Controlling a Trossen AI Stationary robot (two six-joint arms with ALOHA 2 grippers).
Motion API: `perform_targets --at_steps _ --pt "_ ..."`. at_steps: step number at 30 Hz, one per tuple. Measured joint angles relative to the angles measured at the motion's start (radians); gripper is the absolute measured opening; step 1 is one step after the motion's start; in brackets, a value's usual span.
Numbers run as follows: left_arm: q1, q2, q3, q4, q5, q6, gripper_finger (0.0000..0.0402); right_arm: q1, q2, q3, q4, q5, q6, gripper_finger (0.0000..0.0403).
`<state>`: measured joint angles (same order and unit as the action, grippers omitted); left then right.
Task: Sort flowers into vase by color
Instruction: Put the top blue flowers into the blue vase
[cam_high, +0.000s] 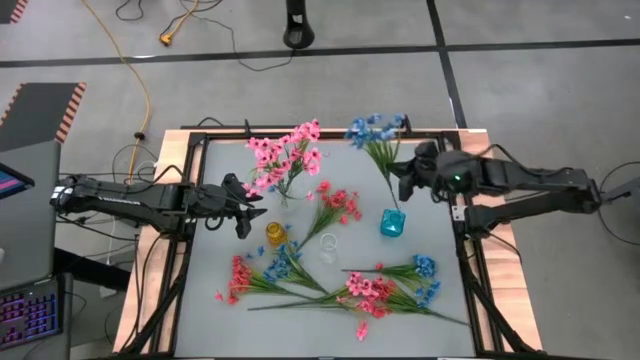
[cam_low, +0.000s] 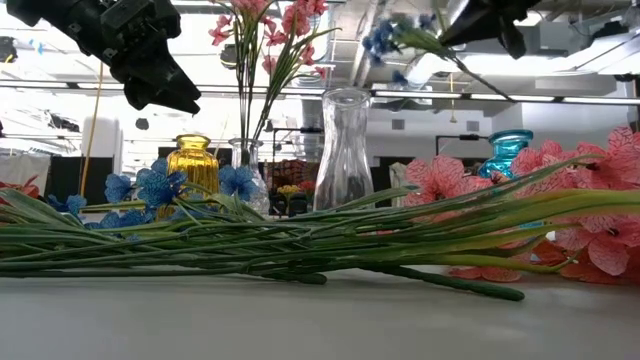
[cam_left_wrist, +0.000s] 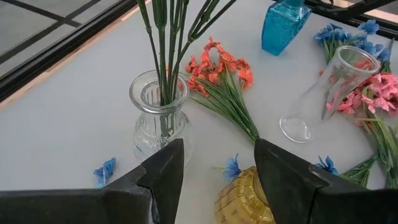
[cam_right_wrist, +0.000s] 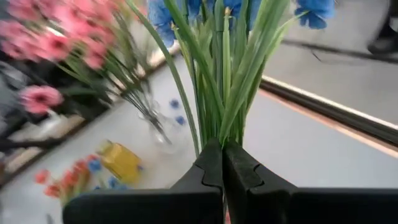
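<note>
The grey-topped table (cam_high: 222, 262) stands on a grey concrete floor (cam_high: 360, 82) crossed by dark seam lines. Beyond the table's far edge, a yellow cable (cam_high: 140, 75) snakes over the floor among thin black ones, and a black round stand base (cam_high: 298, 32) sits just past it. Beside the table's left edge are a lit keyboard (cam_high: 30, 315) and a patch of black-and-red hazard striping (cam_high: 62, 108) — both near the frame's border. Across the table, the room shows bright white ceiling beams (cam_low: 300, 85).
</note>
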<state>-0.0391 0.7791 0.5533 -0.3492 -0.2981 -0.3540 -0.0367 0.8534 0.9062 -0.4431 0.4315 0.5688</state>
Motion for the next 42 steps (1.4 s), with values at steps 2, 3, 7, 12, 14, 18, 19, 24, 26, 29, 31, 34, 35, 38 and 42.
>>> perform_targets --at_steps 2,3,7,12,14,18,19,24,26,29,31,34,35,38,42 --pt "0.0 0.0 0.0 0.0 0.0 0.0 0.0183 0.024 -0.044 -0.062 0.093 0.015 -0.03 0.0022" --pt "0.0 0.0 0.0 0.0 0.0 -0.001 0.0183 0.035 -0.063 -0.091 0.124 0.017 -0.044 0.0022" --pt "0.0 0.0 0.0 0.001 0.002 -0.002 0.0183 0.074 -0.118 -0.193 0.211 0.052 -0.06 0.0022" --pt "0.0 0.0 0.0 0.001 0.002 -0.002 0.0183 0.122 -0.152 -0.273 0.275 0.104 -0.094 0.0021" --pt "0.0 0.0 0.0 0.002 0.002 -0.002 0.0183 0.143 -0.161 -0.298 0.3 0.119 -0.116 0.0021" --pt "0.0 0.0 0.0 0.004 0.002 -0.002 0.0183 0.182 -0.163 -0.326 0.327 0.123 -0.179 0.0021" --pt "0.0 0.0 0.0 0.004 0.002 -0.002 0.0183 0.19 -0.163 -0.332 0.328 0.125 -0.192 0.0021" --pt "0.0 0.0 0.0 0.004 0.001 -0.004 0.0183 0.23 -0.163 -0.375 0.321 0.162 -0.215 0.0022" --pt "0.0 0.0 0.0 0.004 0.001 -0.007 0.0183 0.246 -0.163 -0.385 0.316 0.176 -0.217 0.0022" --pt "0.0 0.0 0.0 0.004 0.0 -0.007 0.0183 0.264 -0.163 -0.397 0.316 0.177 -0.231 0.0022" --pt "0.0 0.0 0.0 0.004 0.0 -0.006 0.0183 0.272 -0.163 -0.405 0.317 0.177 -0.23 0.0022" --pt "0.0 0.0 0.0 0.004 0.0 -0.006 0.0183 0.271 -0.162 -0.406 0.315 0.176 -0.23 0.0025" --pt "0.0 0.0 0.0 0.004 0.0 -0.006 0.0183 0.271 -0.163 -0.406 0.315 0.176 -0.23 0.0027" --pt "0.0 0.0 0.0 0.004 0.0 -0.006 0.0183 0.271 -0.162 -0.406 0.317 0.176 -0.23 0.0038" --pt "0.0 0.0 0.0 0.003 0.0 -0.006 0.0183 0.271 -0.162 -0.406 0.317 0.173 -0.23 0.0047"
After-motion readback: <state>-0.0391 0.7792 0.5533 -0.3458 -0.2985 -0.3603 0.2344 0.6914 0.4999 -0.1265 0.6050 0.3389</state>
